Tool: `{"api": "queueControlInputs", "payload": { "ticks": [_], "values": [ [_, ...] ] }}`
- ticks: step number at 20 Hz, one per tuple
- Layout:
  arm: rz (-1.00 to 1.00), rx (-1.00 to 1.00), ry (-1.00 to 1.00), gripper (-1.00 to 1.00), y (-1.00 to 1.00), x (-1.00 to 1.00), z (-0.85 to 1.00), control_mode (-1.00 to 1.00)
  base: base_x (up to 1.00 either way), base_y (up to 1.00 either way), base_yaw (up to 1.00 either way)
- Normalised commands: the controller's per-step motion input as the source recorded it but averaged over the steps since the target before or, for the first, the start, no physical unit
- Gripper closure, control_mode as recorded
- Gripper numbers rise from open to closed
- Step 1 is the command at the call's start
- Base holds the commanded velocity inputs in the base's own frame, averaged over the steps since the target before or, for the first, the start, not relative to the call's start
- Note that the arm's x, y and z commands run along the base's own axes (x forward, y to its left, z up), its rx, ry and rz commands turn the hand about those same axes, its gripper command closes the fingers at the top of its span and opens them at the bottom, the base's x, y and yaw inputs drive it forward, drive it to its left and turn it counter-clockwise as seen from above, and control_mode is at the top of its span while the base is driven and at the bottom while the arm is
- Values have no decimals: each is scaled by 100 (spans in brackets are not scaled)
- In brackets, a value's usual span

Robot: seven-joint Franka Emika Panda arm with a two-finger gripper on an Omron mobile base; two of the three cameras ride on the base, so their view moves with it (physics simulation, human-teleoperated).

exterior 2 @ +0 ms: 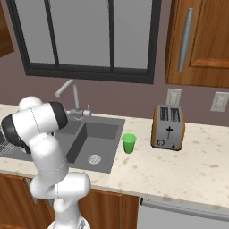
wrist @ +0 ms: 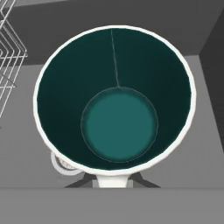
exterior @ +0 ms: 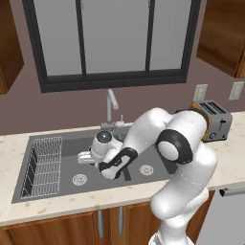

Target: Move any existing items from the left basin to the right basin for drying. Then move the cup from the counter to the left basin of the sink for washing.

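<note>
Figure: transfer of the mug, seen from both base cameras and the hand camera. The gripper (exterior: 86,157) hangs low over the left basin (exterior: 67,165), its fingers closed to a narrow gap. In the hand view the mug (wrist: 114,98) sits directly beneath, its white rim and dark teal interior facing the camera, its handle projecting toward the bottom edge. The fingertips show on either side of the handle, so the grasp is seen rather than inferred: the near-shut jaws and the mug's nearness fit a pinch on its handle. The wire rack (exterior: 44,165) lies at the basin's left side, and part of the drain (wrist: 59,164) shows below the mug. The right basin (exterior 2: 96,142) stands beyond the divider; the green cup (exterior 2: 129,143) waits upright on the counter (exterior 2: 179,170), between sink and toaster (exterior 2: 168,127).

To perform this step well, the arm should raise the mug until its base clears the divider, carry it level across to the right basin, lower it near the floor, and only then release.
</note>
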Motion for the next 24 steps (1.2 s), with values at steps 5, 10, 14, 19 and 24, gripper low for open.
{"api": "queueControlInputs", "payload": {
  "ticks": [5, 10, 14, 19, 24],
  "values": [
    [-1, 0, 12, 100, 0, -5, 61, -100, 0, 0, 0],
    [-1, 0, 14, 100, 0, -1, 65, -100, 0, 0, 0],
    [-1, -1, 12, 100, 0, -1, 58, -100, 0, 0, 0],
    [-1, -5, 5, 100, 0, -15, 41, -100, 0, 0, 0],
    [0, -9, 0, 100, 0, -30, 40, -100, 0, 0, 0]
  ]
}}
